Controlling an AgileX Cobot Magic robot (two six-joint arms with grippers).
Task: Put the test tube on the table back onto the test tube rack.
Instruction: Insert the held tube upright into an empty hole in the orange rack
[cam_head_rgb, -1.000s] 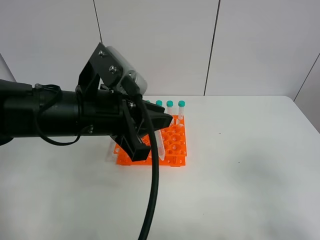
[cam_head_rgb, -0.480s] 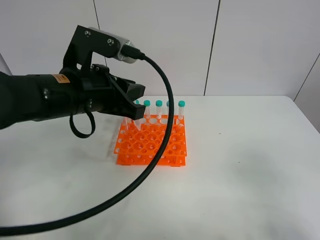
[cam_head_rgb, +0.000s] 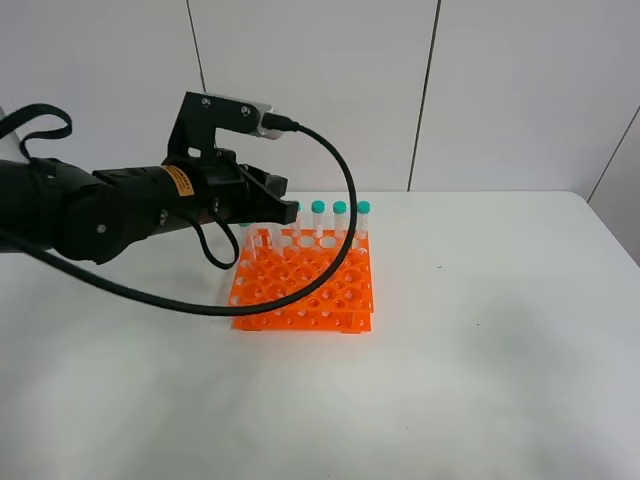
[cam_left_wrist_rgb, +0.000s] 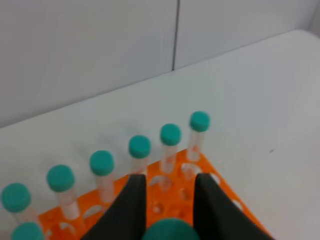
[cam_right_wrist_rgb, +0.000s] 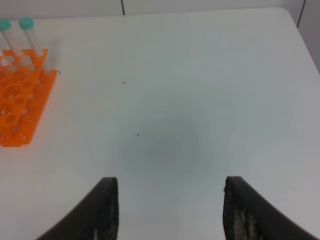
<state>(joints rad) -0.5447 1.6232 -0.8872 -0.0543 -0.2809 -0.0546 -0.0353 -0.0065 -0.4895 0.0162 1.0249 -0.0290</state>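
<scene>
Tube (cam_left_wrist_rgb: 170, 231) is pinched at its teal cap in my nearly closed left claw (cam_left_wrist_rgb: 169, 184), over the rack (cam_head_rgb: 305, 290). My right claw (cam_right_wrist_rgb: 170, 207) gapes wide above the bench (cam_right_wrist_rgb: 200, 100).

left arm (cam_head_rgb: 100, 205): pulled back twd left; no longer covers rack's front.
left hand (cam_head_rgb: 282, 211): moved from rack's front to its far-left corner.
test tube (cam_left_wrist_rgb: 170, 231): went w/ hand, was slanted at front.
rack (cam_head_rgb: 330, 300): top now mostly in view.
</scene>
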